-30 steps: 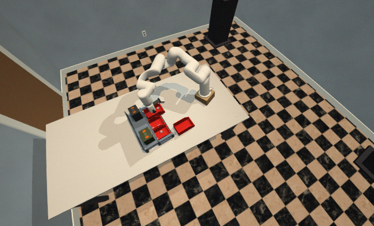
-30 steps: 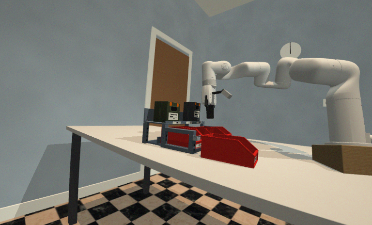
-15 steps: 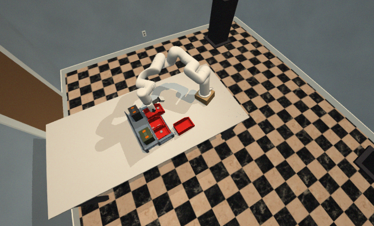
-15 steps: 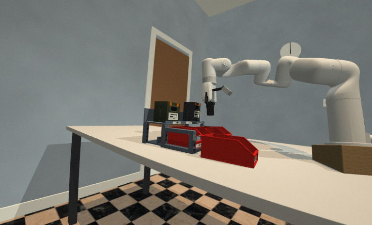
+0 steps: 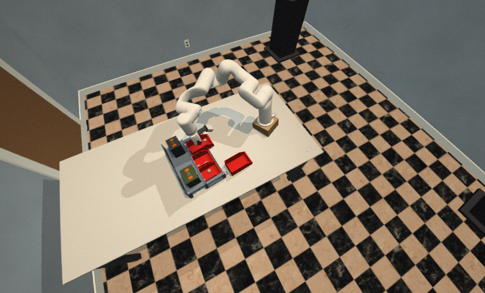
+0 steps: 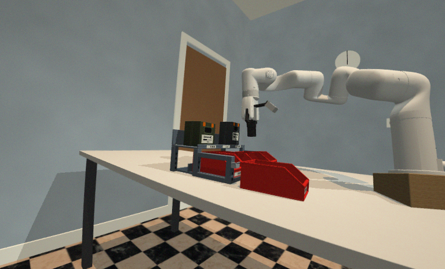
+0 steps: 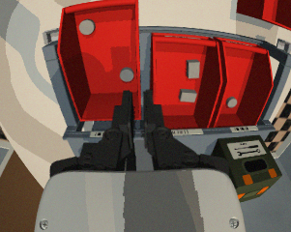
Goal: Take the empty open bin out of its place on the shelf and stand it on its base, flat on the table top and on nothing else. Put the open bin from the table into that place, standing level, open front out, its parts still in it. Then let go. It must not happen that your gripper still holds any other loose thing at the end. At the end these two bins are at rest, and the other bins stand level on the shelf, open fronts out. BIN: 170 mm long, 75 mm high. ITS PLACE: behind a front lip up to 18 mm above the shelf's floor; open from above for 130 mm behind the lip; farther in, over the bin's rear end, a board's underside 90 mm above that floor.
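The empty red bin (image 5: pixel 238 162) (image 6: pixel 270 180) stands on its base on the table top (image 5: pixel 107 204), in front of the shelf (image 5: pixel 177 161) (image 7: pixel 56 92). The red bin with two round grey parts (image 5: pixel 193 147) (image 7: pixel 103 48) is in the shelf's end place. Its front reaches farther out than its neighbours' and looks raised at the lip; whether it rests on the lip I cannot tell. My gripper (image 5: pixel 198 143) (image 6: pixel 251 135) (image 7: pixel 137 102) is open by a narrow gap, empty, above the bin's side wall near the rear. The bin's underside is hidden.
Two more red bins (image 7: pixel 176 58) (image 7: pixel 244 68) with grey parts stand in the shelf beside it. A green box (image 5: pixel 189 175) (image 6: pixel 199 133) (image 7: pixel 251 166) and a dark box (image 5: pixel 173 146) (image 6: pixel 228 133) stand on the upper board behind them. The arm's wooden base block (image 5: pixel 266 127) is at the table's far end.
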Tool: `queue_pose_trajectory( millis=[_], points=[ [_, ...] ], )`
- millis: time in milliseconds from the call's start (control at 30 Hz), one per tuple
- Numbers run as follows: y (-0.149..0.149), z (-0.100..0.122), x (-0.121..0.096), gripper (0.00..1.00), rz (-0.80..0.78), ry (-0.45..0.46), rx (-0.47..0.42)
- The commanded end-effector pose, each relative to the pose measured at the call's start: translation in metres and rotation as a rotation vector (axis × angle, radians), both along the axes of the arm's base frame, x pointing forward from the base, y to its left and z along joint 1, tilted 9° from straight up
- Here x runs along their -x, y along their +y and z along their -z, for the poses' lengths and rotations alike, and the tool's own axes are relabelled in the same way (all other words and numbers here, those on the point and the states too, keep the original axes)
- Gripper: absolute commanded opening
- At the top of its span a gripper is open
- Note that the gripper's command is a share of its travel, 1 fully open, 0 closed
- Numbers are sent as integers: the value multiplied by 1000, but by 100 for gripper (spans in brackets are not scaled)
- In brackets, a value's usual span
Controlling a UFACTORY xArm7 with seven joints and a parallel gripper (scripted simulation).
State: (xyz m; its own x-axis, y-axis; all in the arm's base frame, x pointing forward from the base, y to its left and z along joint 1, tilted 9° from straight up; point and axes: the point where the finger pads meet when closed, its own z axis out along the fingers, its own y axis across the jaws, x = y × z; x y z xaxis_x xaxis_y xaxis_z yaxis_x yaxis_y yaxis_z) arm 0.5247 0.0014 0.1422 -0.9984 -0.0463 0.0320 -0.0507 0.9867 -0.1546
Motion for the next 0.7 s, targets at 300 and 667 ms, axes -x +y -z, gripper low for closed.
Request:
queue_pose_trajectory(
  millis=[300,667],
  points=[
    [1,-3,-1,0,-1,-4,-1],
    [1,-3,-1,0,-1,-4,-1]
  ],
)
